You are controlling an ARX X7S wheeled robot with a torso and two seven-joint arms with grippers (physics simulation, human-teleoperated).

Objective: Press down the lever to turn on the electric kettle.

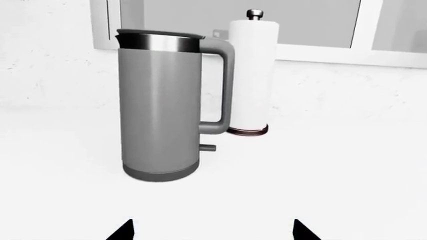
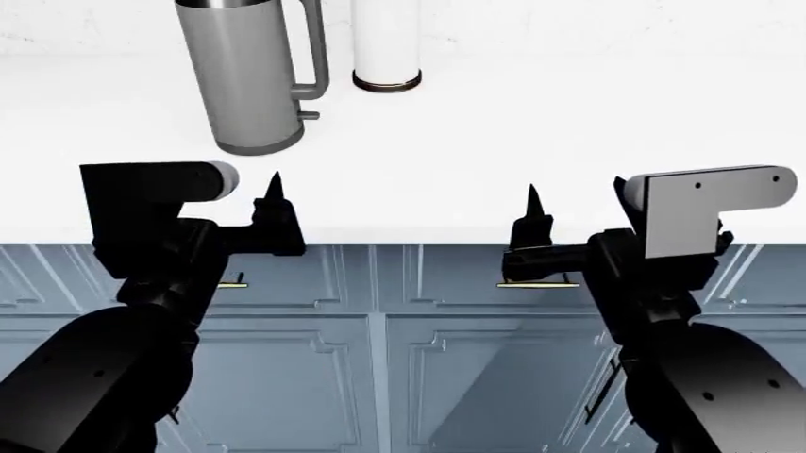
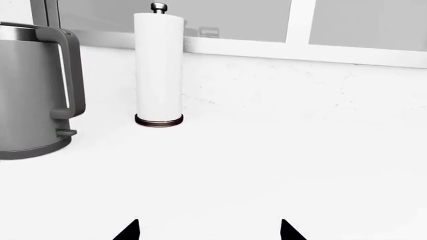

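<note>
White counter (image 2: 529, 123), lever (image 1: 209, 148) beyond left claw (image 1: 213, 231)

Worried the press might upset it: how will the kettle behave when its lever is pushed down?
The electric kettle is tall on a fairly narrow base, so a sideways shove could probably tip it. The lever sits low, near the base, so a straight downward press likely keeps it planted. The matte body on the smooth white counter may slide if nudged.
</note>
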